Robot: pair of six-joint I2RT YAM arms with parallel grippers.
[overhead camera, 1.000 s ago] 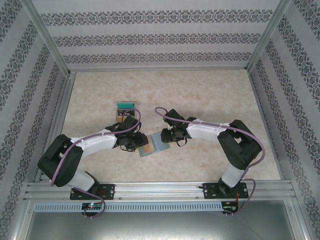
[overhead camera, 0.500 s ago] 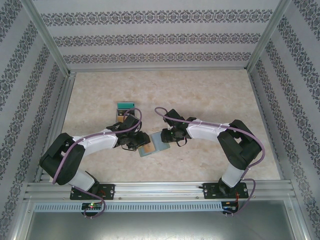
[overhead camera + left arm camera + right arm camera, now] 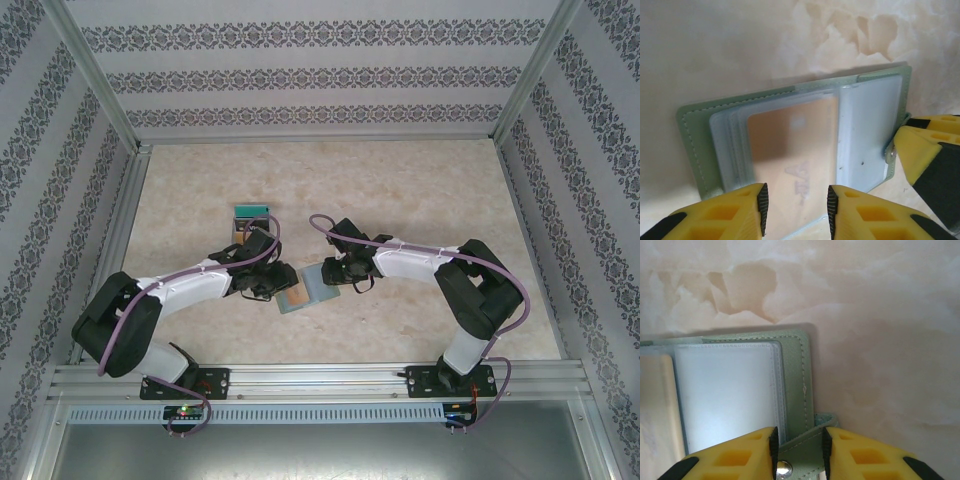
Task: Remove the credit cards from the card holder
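Note:
The card holder lies open on the marble table, grey-green with clear pockets. A tan credit card sits partly out of its left pocket, toward my left gripper. That gripper is open, its fingers over the card's near end with a gap between the pads. My right gripper is partly open around the card holder's edge tab, beside the snap stud. From above, the left gripper and right gripper flank the holder. Credit cards, teal, black and tan, lie behind the left arm.
One of the right gripper's yellow fingers shows at the holder's right edge in the left wrist view. Patterned walls and an aluminium frame enclose the table. Open marble stretches behind both arms.
The left arm's elbow and shoulder have shifted slightly left. The holder, the right arm and the cards behind stay where they were.

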